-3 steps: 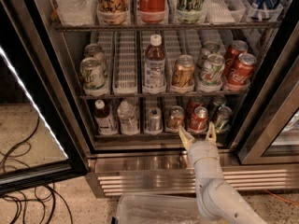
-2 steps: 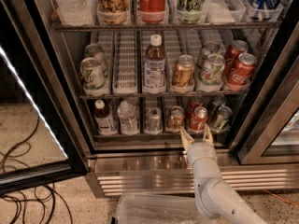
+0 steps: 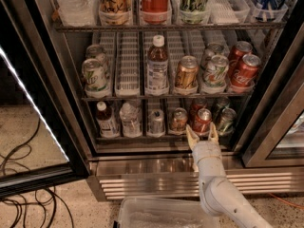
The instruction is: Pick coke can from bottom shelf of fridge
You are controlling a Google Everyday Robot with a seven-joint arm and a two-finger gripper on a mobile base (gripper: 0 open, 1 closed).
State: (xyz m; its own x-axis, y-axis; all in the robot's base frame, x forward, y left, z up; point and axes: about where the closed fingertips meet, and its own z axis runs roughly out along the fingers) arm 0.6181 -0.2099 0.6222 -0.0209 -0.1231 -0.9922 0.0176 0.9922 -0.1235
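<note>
The fridge (image 3: 156, 177) stands open in front of me. The coke can (image 3: 202, 120), short and red with a silver top, stands at the front of the bottom shelf (image 3: 137, 138), right of centre. A second red can (image 3: 196, 106) stands behind it. My gripper (image 3: 202, 135) is at the shelf's front rail just below the coke can. It is open, with one finger on each side of the can's base. The white arm reaches up from the lower right.
On the bottom shelf, a gold can (image 3: 178, 119) stands left of the coke can and a green-and-silver can (image 3: 226, 120) right of it. Red cans (image 3: 243, 71) stand on the shelf above. The glass door (image 3: 33, 103) hangs open at left, over floor cables (image 3: 23, 175). A clear bin (image 3: 161, 215) sits below.
My gripper has edged slightly forward towards the coke can. Nothing else has moved.
</note>
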